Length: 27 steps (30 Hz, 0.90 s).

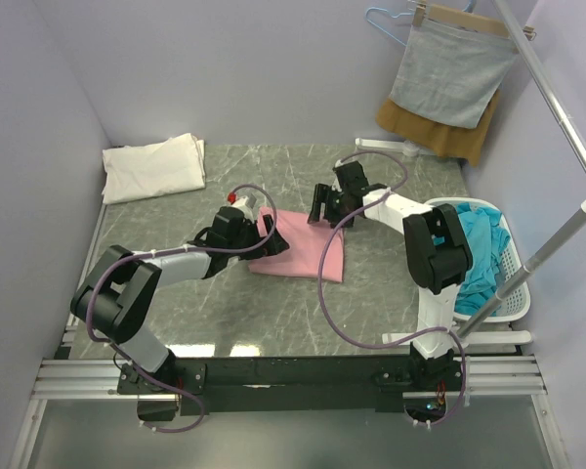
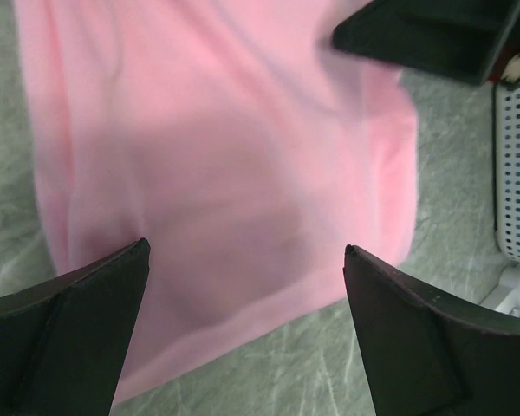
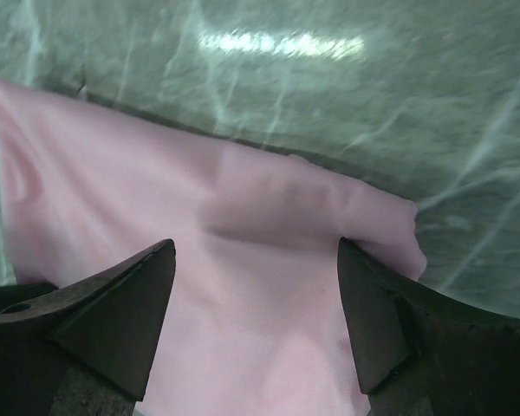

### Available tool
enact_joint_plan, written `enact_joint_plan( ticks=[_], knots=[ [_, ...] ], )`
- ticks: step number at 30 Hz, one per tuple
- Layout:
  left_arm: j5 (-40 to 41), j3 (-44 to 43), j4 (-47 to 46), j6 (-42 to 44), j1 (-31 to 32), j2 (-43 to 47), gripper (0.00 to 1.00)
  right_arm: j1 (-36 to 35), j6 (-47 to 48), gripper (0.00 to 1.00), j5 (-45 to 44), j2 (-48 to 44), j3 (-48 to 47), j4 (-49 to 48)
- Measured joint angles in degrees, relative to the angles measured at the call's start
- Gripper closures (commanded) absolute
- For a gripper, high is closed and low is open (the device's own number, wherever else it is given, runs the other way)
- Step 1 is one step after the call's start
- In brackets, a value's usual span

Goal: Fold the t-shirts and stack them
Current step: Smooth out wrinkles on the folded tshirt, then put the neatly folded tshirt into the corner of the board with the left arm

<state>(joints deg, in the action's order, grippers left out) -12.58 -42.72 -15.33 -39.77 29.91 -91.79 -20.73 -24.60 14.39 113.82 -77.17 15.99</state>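
Three lots of shirts in sight: a pale pink t-shirt (image 1: 303, 249) folded to a rough rectangle in the middle of the bench (image 1: 273, 176), a cream-white one (image 1: 154, 168) folded at the far left corner, and teal-blue ones (image 1: 477, 244) heaped in the white basket (image 1: 513, 256) at the right. Left claw (image 2: 244, 247) spread wide, nothing between the fingers, hanging over the pink shirt's left part. Right claw (image 3: 256, 244) also spread and empty, over the shirt's far edge. Neither looks to be touching the cloth, though contact is hard to rule out. Judgement on handling: thin cotton, light and limp, with no stiffness to hold a fold once lifted. It should grip well enough but will sag and slide open if taken by one layer. Best hold is a pinch through all layers at an edge or corner, both claws well apart, lifting together. The overhead view alone gives the whole outline, the other shirts and the basket. The left wrist view alone shows soft ridges running along the pink cloth and a sliver of basket mesh. The right wrist view alone shows a small puckered corner at the far edge, layers slightly uneven there.
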Motion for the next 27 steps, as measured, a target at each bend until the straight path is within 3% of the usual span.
enact_joint_plan(
  ticks=[11,18,27],
  knots=[
    [1.46,7.76,-9.53,-1.95,-0.04,0.22,0.01,0.7,0.22,0.17,-4.17,2.08,-4.15,3.93],
    [5.7,7.3,-1.99,-1.22,0.13,5.86,0.01,1.68,1.57,0.17,-3.1,-2.71,1.6,0.46],
    [15.21,-11.5,11.5,3.48,-0.59,6.29,0.01,3.39,2.73,0.17,-1.44,-14.38,4.5,0.63]
  ],
)
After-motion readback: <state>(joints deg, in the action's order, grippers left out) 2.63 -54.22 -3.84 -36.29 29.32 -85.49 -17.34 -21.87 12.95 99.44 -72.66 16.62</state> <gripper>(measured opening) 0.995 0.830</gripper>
